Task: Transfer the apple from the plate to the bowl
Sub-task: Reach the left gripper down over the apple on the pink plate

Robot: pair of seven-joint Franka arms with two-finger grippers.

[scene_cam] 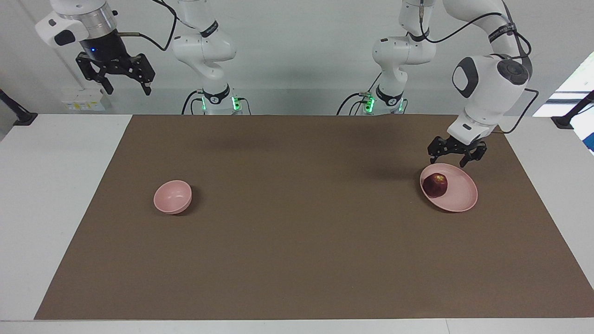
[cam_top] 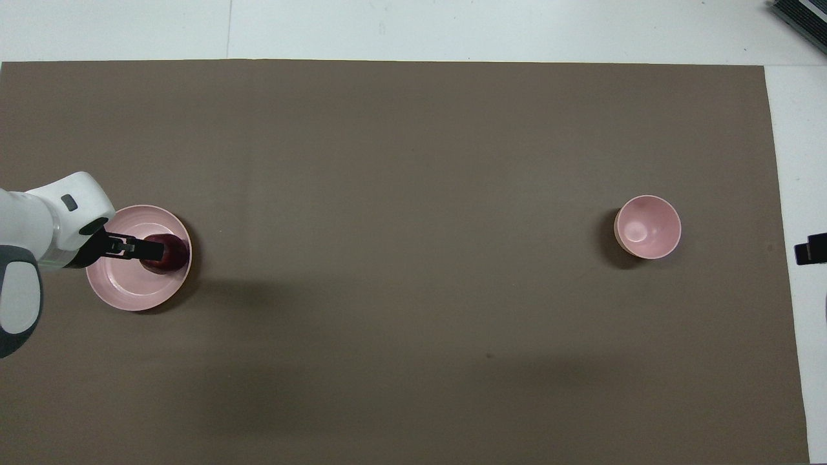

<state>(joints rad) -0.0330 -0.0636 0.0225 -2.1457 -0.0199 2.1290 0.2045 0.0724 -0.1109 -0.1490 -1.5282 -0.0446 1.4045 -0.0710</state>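
Note:
The dark red apple (scene_cam: 435,184) lies on the pale pink plate (scene_cam: 460,197) at the left arm's end of the table. My left gripper (scene_cam: 448,163) hangs open just above the plate's rim and the apple, touching neither. In the overhead view the left gripper (cam_top: 139,247) covers part of the apple (cam_top: 174,254) on the plate (cam_top: 129,289). The small pink bowl (scene_cam: 172,196) stands with nothing in it toward the right arm's end, also seen from overhead as the bowl (cam_top: 647,227). My right gripper (scene_cam: 128,90) waits open, raised high at its own end of the table; only its tip (cam_top: 811,249) shows from overhead.
A brown mat (scene_cam: 297,232) covers most of the white table (scene_cam: 55,185). Black clamp arms (scene_cam: 16,113) stand at both table ends. A dark device (cam_top: 801,16) sits at the table corner farthest from the robots, at the right arm's end.

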